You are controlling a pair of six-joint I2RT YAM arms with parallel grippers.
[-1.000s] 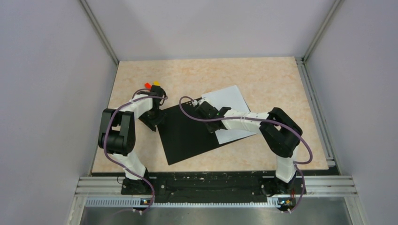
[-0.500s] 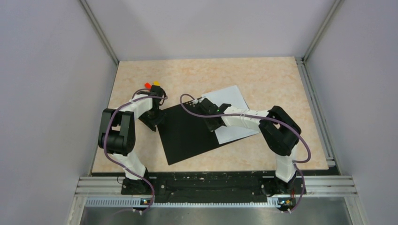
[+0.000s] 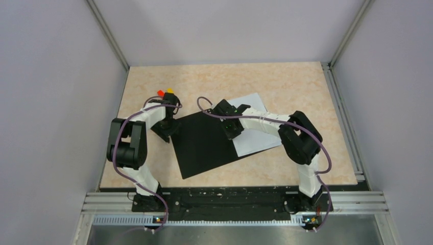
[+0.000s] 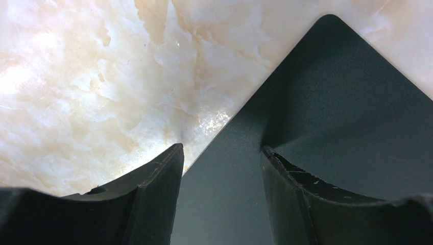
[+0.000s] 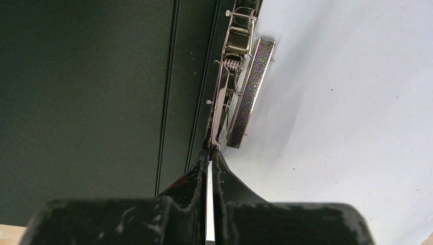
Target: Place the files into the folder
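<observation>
The left arm is folded, elbow out toward the left wall, and its forearm runs up and right to a wrist bent down over the folder's (image 3: 204, 145) left corner. The left gripper (image 4: 220, 149) stands spread. One finger (image 4: 153, 189) is over the bare table (image 3: 286, 87) and the other is over the black inside of the cover, so the cover's edge runs between them. Nothing is pinched.

The right arm has its elbow raised near the right side. Its forearm reaches left across the files (image 3: 258, 140) to the spine. The right gripper (image 5: 210, 153) is pressed together, its tips right at the near end of the metal clip (image 5: 235, 92). Whether the clip's lever end is nipped between them cannot be made out.

The folder lies open and flat mid-table, turned at an angle. The files lie on its right side, their inner edge at the clip.

The white surface hides the right cover, and the files cannot be counted. The right wrist and forearm cover part of the spine from above. The wrist views cut off all but a corner or strip of the folder. A red bit (image 3: 160, 93) and an orange bit (image 3: 169, 91) show just beyond the left wrist. It is unclear whether they sit on the arm or on the table.
</observation>
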